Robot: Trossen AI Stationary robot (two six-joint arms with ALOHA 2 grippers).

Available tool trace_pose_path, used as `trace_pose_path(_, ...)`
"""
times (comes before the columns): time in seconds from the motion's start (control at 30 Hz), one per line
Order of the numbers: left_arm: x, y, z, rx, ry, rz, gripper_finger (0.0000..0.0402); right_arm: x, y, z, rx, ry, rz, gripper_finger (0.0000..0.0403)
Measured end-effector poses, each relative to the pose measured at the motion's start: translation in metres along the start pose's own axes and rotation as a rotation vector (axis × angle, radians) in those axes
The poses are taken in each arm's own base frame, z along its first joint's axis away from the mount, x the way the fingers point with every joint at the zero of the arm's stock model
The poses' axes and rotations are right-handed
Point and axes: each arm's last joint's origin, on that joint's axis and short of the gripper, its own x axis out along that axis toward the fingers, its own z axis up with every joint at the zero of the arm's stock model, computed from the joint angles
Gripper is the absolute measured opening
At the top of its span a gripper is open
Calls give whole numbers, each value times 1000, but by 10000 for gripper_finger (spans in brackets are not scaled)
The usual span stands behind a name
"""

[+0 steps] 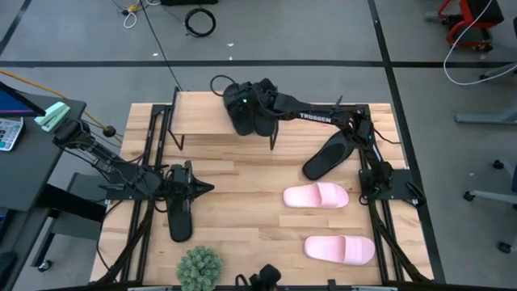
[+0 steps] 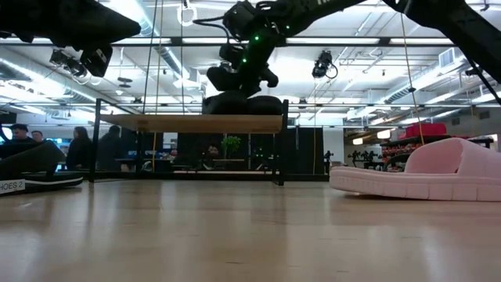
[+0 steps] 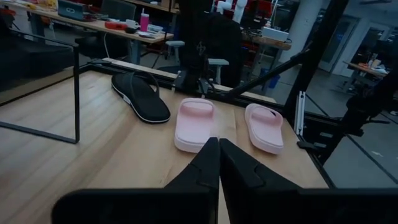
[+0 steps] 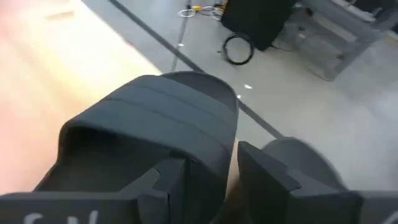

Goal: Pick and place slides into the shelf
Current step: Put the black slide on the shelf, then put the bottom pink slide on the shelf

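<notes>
— What did the right gripper (image 1: 242, 103) have?

— Its fingers (image 4: 168, 180) were clenched on the strap of a wide black slide (image 4: 149, 130). I saw it over the shelf (image 1: 206, 113), at the right end of the light top board, which stood along the tabletop's far edge. A second wide black slide (image 1: 265, 113) lay just beside the held one on that board. From the low view both dark shapes (image 2: 239, 103) sat right on the board, though I couldn't tell whether the held one was touching it.

— And the left gripper (image 1: 202, 188)?

— Its jaws were pressed together, gripping nothing. It hung over the tabletop (image 1: 242, 194) toward the left edge, just beside a thin black slide (image 1: 179, 214) that lay flat near the front left corner.

— The others?

— The second thin black slide (image 1: 325, 157) lay slanted near the right edge, well to the right of the shelf's right end. The two pink slides (image 1: 316, 196) (image 1: 340, 249) lay flat and apart, one behind the other, toward the front right corner. A small green plant (image 1: 199, 267) stood at the front edge.
</notes>
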Motion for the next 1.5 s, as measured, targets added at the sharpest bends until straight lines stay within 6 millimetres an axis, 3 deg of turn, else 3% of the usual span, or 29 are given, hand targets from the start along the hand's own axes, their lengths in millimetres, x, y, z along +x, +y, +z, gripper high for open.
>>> trace_pose_path(0.57, -2, -3, -1, 1, 6, -23, 12, -9, 9, -13, -87, 90, -39, 140)
trace_pose_path(0.77, -2, -3, -1, 1, 6, -23, 22, -31, 14, -5, -172, 71, 3, 138)
trace_pose_path(0.87, -2, -3, -1, 1, 6, -23, 21, -61, 14, 8, -169, 21, 31, 135)
trace_pose_path(1.0, -2, -3, -1, 1, 6, -23, 14, -118, 12, 19, -184, -4, 101, 130)
trace_pose_path(1.17, -2, -3, -1, 0, 6, -23, 10, -204, 16, 7, -101, 128, 331, 124)
trace_pose_path(1.33, -2, -3, -1, -1, 5, -24, 17, -281, 38, -37, -85, 277, 411, 121)
trace_pose_path(1.5, -2, -3, 0, -5, -1, -25, 22, -337, 72, -106, 38, 350, 410, 121)
